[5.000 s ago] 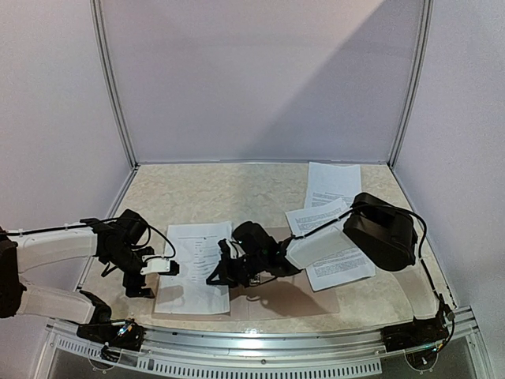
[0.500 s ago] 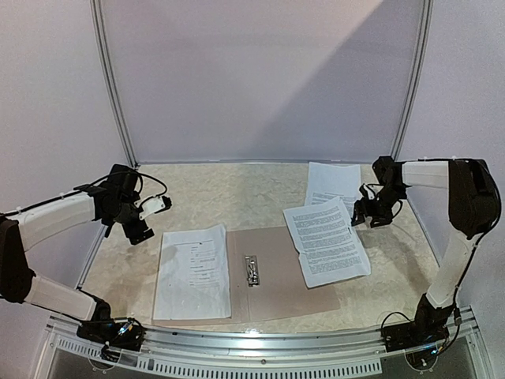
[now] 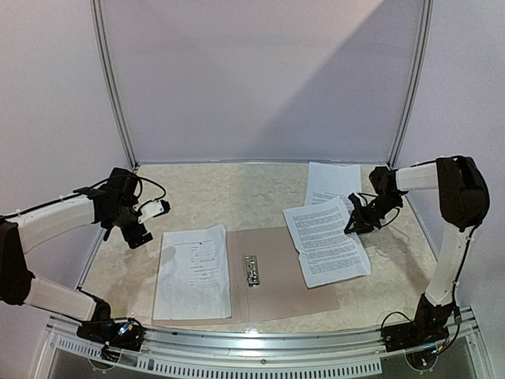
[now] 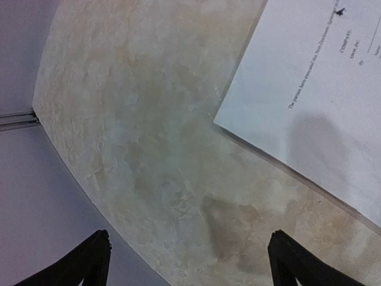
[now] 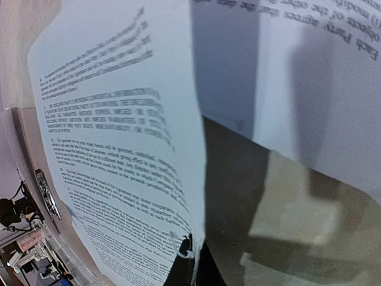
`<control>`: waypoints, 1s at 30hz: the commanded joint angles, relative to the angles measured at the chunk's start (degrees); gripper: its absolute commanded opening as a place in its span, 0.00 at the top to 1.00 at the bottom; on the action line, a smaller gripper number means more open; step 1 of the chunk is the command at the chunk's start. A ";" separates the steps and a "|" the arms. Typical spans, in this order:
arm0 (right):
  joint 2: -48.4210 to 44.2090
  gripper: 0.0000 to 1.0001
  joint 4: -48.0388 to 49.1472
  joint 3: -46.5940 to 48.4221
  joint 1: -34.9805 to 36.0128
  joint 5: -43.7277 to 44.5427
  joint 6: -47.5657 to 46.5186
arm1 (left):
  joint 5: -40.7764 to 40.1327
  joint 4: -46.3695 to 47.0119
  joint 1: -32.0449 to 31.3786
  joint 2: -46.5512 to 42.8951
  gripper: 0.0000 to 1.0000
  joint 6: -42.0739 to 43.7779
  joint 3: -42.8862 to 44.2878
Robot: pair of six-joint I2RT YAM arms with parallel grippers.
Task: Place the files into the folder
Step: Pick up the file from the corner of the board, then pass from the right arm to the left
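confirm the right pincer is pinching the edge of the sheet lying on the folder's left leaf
Not the left leaf. The top external view shows the right pincer pinching the edge of the sheet overlapping the right leaf of the folder.

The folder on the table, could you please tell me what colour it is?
The folder is plain tan-brown, clearest in the top view.
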 commanded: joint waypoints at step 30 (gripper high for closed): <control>-30.19 1.00 56.24 6.13 37.77 -14.25 14.19 | 70.94 -18.03 -0.46 2.07 0.00 -16.60 43.44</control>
